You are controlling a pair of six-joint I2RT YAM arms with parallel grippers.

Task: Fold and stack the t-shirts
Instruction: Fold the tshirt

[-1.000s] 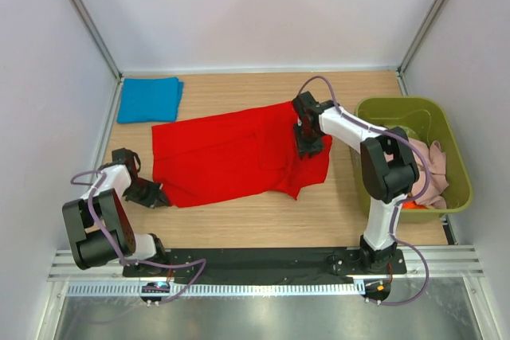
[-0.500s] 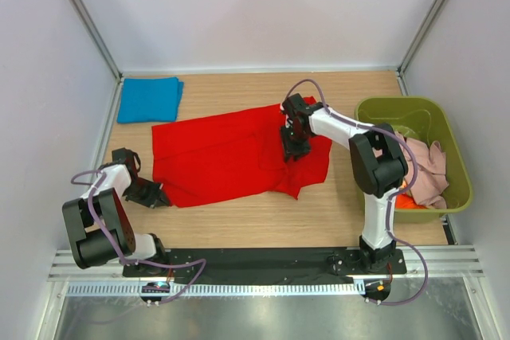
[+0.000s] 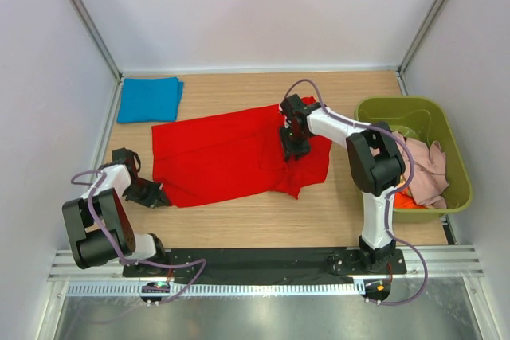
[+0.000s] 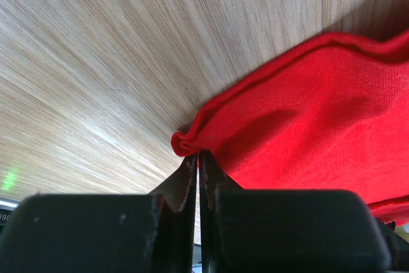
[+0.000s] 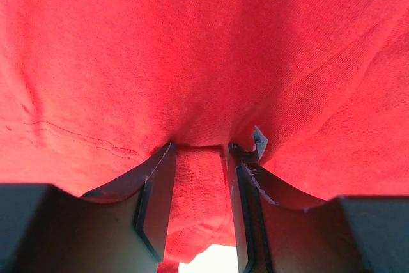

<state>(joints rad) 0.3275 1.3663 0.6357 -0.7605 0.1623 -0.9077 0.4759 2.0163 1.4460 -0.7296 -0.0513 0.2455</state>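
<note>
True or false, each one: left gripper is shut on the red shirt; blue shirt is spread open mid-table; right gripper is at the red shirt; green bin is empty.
1. The left gripper is shut on an edge of the red t-shirt. True.
2. The blue t-shirt is spread open mid-table. False: it lies folded at the far-left corner of the table.
3. The right gripper is at the red t-shirt. True: red cloth sits between its fingers.
4. The green bin is empty. False: it holds pale pink cloth and orange cloth.
</note>
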